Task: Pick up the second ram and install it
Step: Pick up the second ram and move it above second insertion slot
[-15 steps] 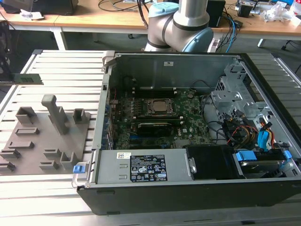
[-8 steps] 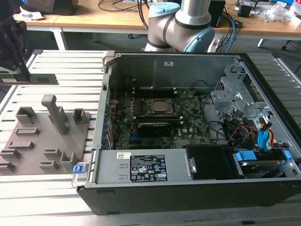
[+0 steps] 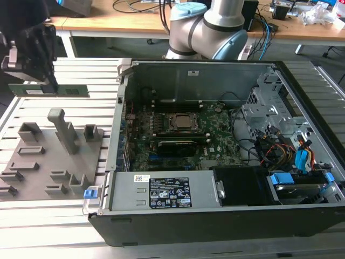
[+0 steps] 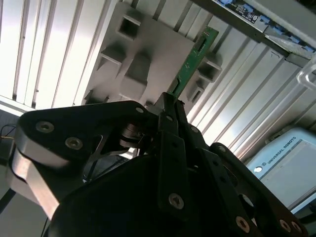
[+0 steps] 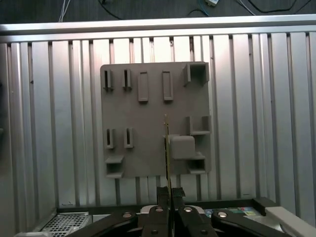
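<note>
Now jaws grip 2nd ram [image 3: 70,89] (clear above holder [image 3: 43,162]).

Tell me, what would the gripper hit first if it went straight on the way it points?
The gripper, shut on the ram, points down at the grey holder plate. The ram's tip would likely touch that plate first, beside a raised block, though depth is unclear.

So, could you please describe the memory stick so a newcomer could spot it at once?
Find the open computer case, then look to the exterior view's left, where a grey holder plate lies on the slatted table. Over it the gripper is shut on the memory stick: a long green board, the only green thing among grey blocks.
</note>
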Robot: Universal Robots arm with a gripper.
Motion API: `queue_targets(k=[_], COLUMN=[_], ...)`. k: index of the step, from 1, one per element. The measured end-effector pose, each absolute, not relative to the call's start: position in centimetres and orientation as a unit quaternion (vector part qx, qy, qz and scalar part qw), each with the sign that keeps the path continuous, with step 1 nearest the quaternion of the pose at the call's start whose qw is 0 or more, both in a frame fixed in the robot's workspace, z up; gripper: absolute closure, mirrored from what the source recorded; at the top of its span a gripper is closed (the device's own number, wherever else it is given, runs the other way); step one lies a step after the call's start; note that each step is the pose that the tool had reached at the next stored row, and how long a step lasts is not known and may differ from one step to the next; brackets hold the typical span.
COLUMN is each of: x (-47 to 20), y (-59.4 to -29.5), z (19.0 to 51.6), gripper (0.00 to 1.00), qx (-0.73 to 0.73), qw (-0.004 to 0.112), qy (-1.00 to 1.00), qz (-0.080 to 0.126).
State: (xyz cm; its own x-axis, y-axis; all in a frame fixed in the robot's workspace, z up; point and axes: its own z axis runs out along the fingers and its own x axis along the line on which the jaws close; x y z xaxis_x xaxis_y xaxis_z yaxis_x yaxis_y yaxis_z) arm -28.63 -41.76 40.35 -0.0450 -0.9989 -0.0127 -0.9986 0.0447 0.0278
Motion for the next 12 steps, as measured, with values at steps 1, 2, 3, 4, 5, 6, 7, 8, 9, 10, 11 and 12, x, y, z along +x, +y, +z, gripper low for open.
queue_targets(k=[1,2,3,4,5,6,7,8,9,10,11,12], x=[-27.8,-27.0,-26.4,-25.7,-24.9,-24.1,-23.5,-22.9,-22.4,-22.2,-21.7,-21.1], y=[-41.8,-41.8,-41.8,-41.8,-41.8,-41.8,-41.8,-41.8,-41.8,-41.8,-41.8,-41.8], z=[40.4,40.4,40.4,40.4,40.4,40.4,40.4,40.4,40.4,40.4,40.4,40.4], gripper=[0.86,0.86,0.86,0.86,0.86,0.86,0.86,0.86,0.86,0.86,0.86,0.86], qx=[0.691,0.691,0.691,0.691,0.691,0.691,0.691,0.691,0.691,0.691,0.691,0.691], qw=[0.006,0.006,0.007,0.007,0.008,0.008,0.009,0.009,0.009,0.010,0.010,0.010], qy=[-0.723,-0.723,-0.723,-0.723,-0.723,-0.723,-0.723,-0.723,-0.723,-0.723,-0.723,-0.723], qz=[-0.015,-0.016,-0.016,-0.016,-0.017,-0.018,-0.018,-0.018,-0.019,-0.019,-0.019,-0.019])
